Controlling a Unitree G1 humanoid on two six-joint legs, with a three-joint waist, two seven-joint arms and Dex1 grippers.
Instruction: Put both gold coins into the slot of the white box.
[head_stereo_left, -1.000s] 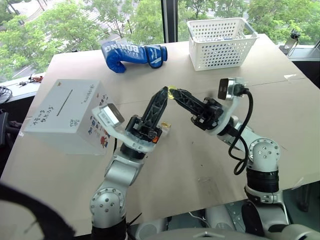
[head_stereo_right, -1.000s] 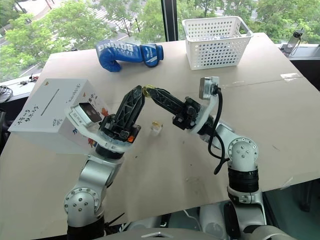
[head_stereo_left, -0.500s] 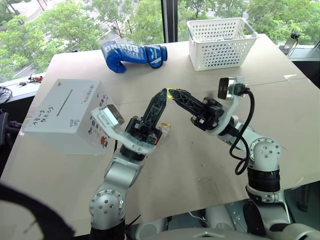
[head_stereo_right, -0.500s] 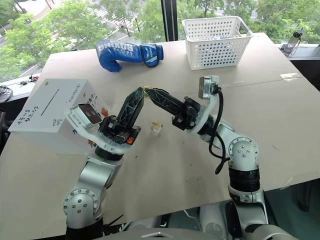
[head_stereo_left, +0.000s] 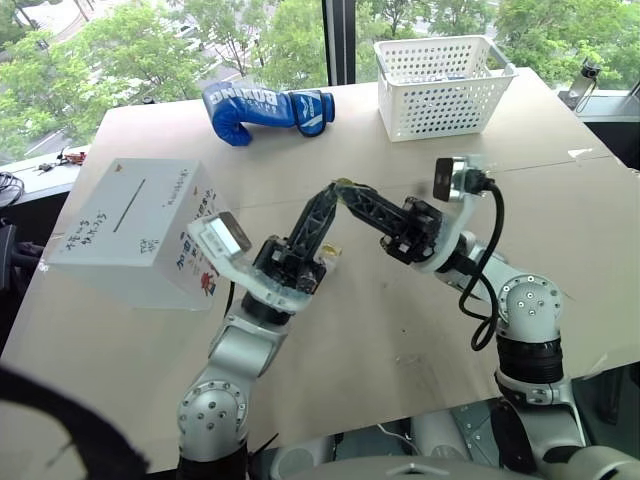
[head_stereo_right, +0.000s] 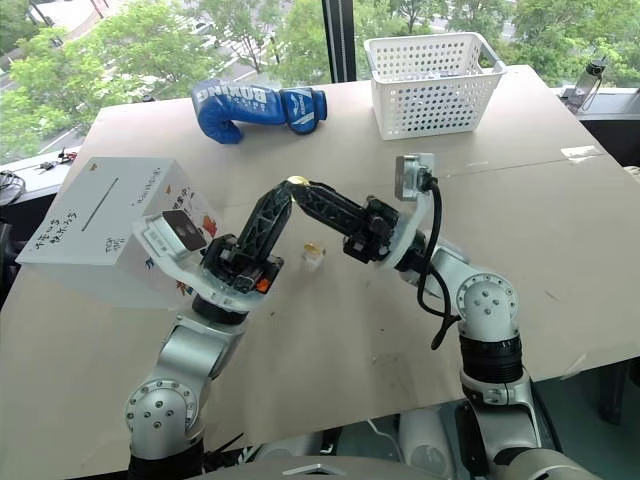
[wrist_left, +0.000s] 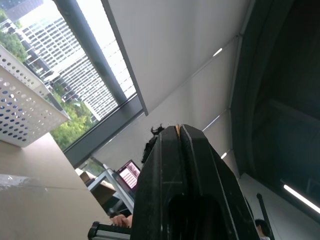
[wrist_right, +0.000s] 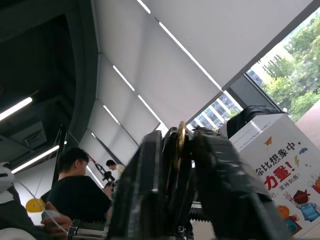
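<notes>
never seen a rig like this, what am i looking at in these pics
It is a humanoid robot with two arms, each ending in a black two-fingered hand. Two pictures come from its head, looking down at a table; two come from wrist cameras, looking along the fingers. On the table are a white box with a slot, a blue boxing glove, a white basket and a small clear holder. Above it the hands meet tip to tip: the left hand is shut on a gold coin, and the right hand stands open around it.
</notes>
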